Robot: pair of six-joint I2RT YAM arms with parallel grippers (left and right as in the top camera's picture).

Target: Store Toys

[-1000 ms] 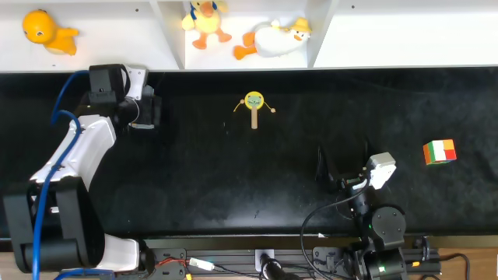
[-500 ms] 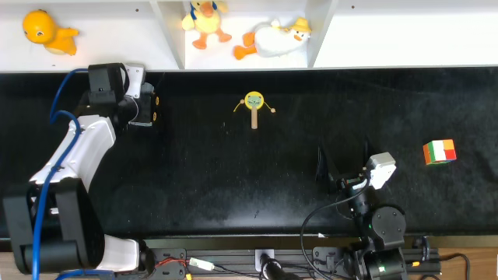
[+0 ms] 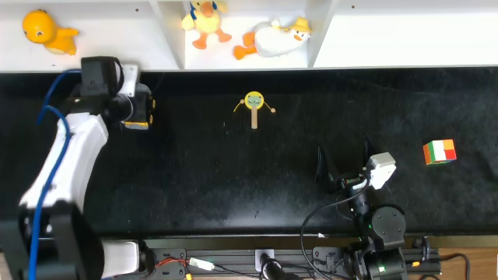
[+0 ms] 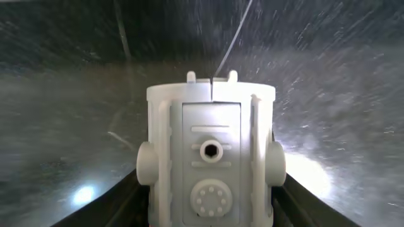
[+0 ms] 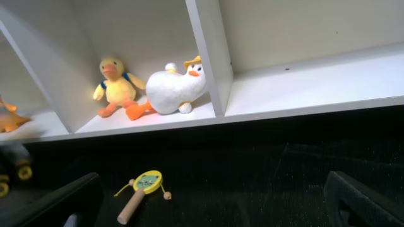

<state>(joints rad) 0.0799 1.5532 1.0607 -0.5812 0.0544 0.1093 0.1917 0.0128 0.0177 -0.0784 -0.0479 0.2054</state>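
Observation:
A small rattle drum (image 3: 254,104) with a wooden handle lies on the black table, back centre; the right wrist view shows the rattle drum (image 5: 142,188) too. A coloured cube (image 3: 440,151) sits at the right. In the white shelf, a yellow duck (image 3: 47,31) lies in the left compartment. A duck plush (image 3: 206,19) and a white goose plush (image 3: 276,37) share the middle one. My left gripper (image 3: 140,110) hangs near the shelf's left front, its halves closed on a white object. My right gripper (image 3: 342,159) stands open near the front, holding nothing.
The white shelf (image 3: 327,47) runs along the table's back edge, with upright dividers (image 5: 211,60) between compartments. The black mat (image 3: 233,179) covers the table. Cables lie along the front edge by the arm bases.
The left arm has raised its gripper a little, and the wrist has turned. The right arm and the toys have not moved.

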